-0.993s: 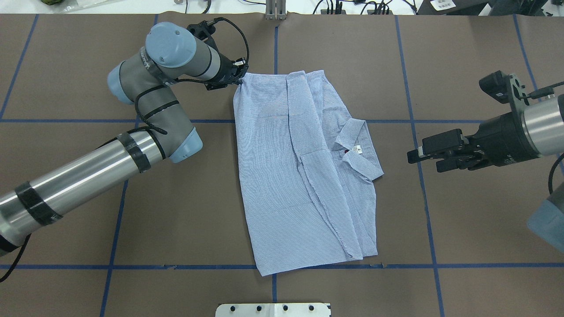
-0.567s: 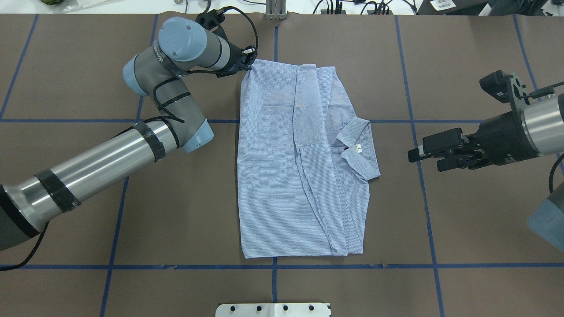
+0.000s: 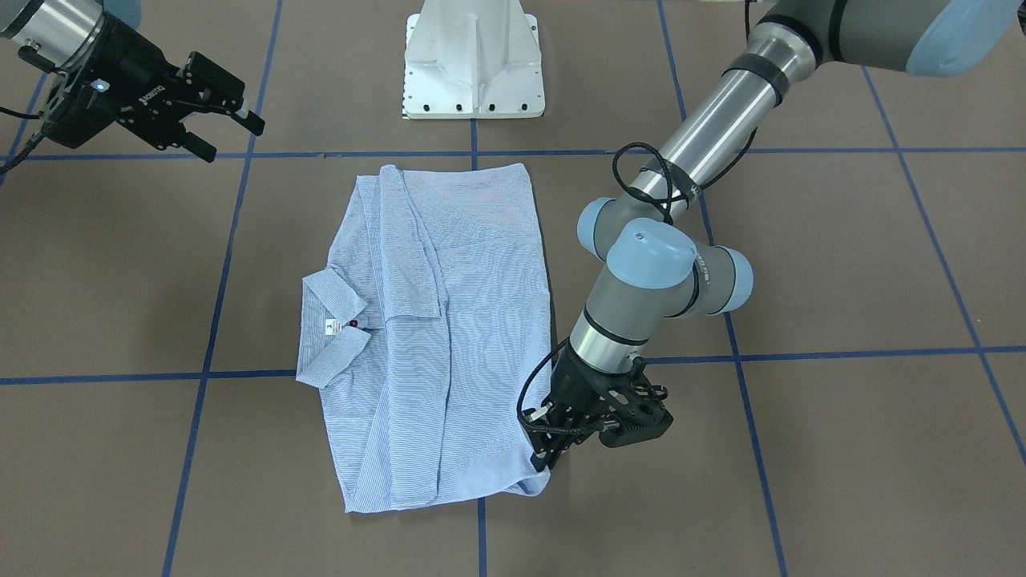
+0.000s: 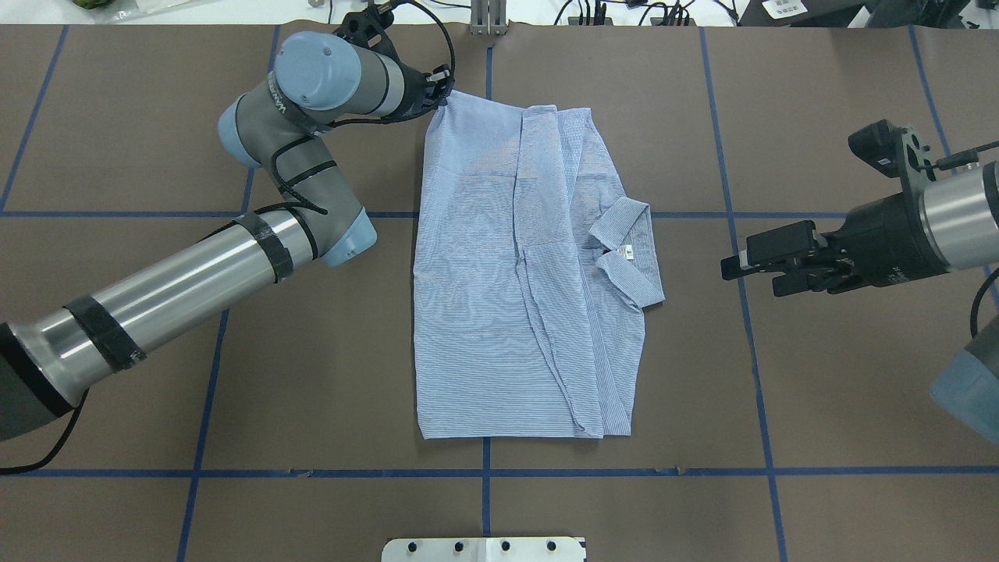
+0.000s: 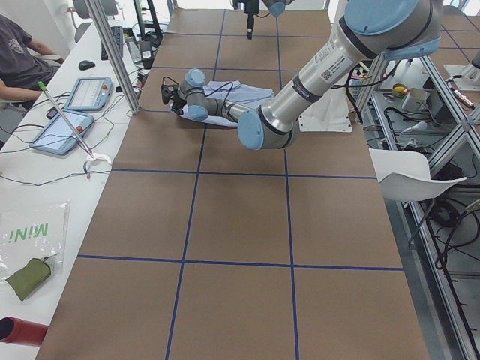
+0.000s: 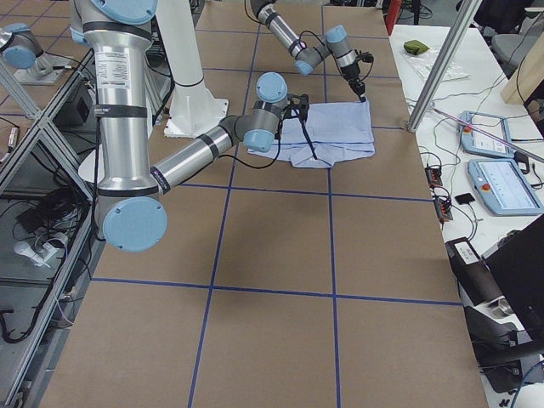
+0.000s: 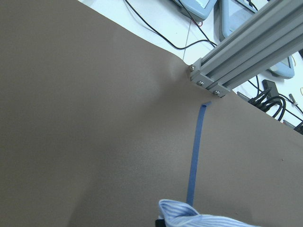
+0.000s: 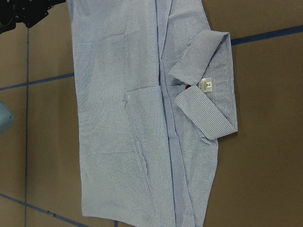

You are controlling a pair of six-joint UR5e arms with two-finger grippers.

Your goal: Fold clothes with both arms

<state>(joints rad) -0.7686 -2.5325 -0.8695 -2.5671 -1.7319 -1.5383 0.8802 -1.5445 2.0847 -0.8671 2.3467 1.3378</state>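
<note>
The light blue striped shirt (image 4: 499,273) lies folded lengthwise on the brown table, with its collar (image 4: 628,250) and white neck label toward the robot's right. My left gripper (image 4: 439,95) is shut on the shirt's far left corner and holds it just off the table, as the front-facing view (image 3: 543,465) also shows. That corner (image 7: 189,215) peeks into the bottom of the left wrist view. My right gripper (image 4: 737,269) hovers open to the right of the collar, apart from the cloth. The right wrist view looks down on the shirt (image 8: 123,118).
The white base pedestal (image 3: 473,60) stands at the near table edge. An aluminium post (image 7: 236,61) rises at the far edge, close beyond my left gripper. Blue tape lines (image 4: 484,472) cross the table. Tablets (image 5: 94,94) and a seated person (image 5: 19,60) are beside the table.
My left gripper has pulled the held corner toward the far edge. The whole shirt slid with it and its near hem has come off the blue line. The right gripper barely moved.
</note>
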